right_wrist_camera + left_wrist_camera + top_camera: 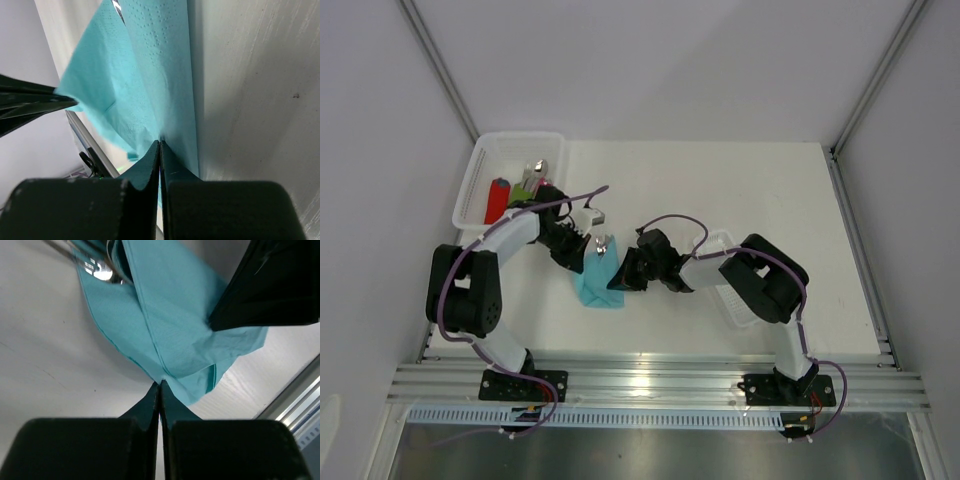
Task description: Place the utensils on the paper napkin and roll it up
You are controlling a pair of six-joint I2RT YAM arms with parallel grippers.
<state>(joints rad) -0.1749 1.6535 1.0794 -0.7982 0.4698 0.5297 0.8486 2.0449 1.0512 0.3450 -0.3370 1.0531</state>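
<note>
white bin (475, 180) back-left | red roll (498, 200), green roll (524, 186) inside | clear tray (733, 303) right | white table (770, 190)

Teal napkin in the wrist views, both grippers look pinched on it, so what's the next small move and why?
Probably bring the left pinched edge over to the right while the right gripper holds still, wrapping the sheet tighter. The left gripper and right gripper are each shut on the paper napkin, which is already folded over the utensils. Their shiny ends poke out at one end, and the wrap looks loose.
</note>
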